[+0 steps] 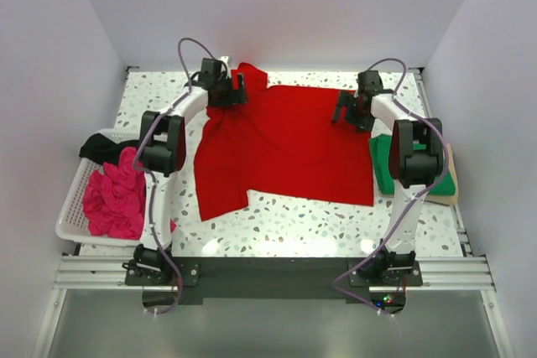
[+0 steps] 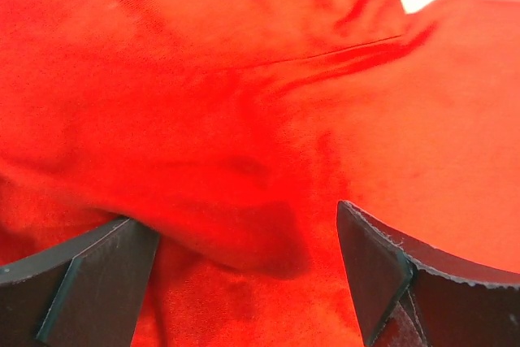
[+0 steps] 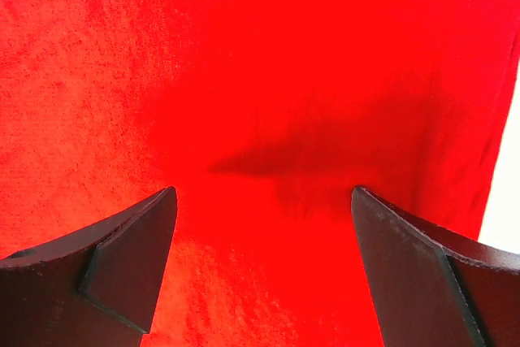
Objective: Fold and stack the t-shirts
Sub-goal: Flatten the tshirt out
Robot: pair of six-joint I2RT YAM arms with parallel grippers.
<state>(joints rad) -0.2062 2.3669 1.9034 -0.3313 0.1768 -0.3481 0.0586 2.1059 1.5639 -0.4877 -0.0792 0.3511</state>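
A bright red t-shirt [image 1: 285, 144] lies spread over the middle of the table, rumpled at its far left corner. My left gripper [image 1: 231, 92] hovers over that far left corner, jaws wide open, with a raised fold of red cloth [image 2: 236, 233] between the fingers [image 2: 382, 274]. My right gripper [image 1: 346, 108] is over the shirt's far right edge, open above flat red cloth [image 3: 260, 160]. A green t-shirt [image 1: 388, 165] lies folded at the right, under the right arm. The magenta pink t-shirt [image 1: 117, 194] and a black t-shirt [image 1: 105, 150] sit crumpled in the basket.
A white slotted basket [image 1: 74, 207] stands at the table's left edge. A tan board [image 1: 451, 194] lies under the green shirt at the right edge. White walls close in the table on three sides.
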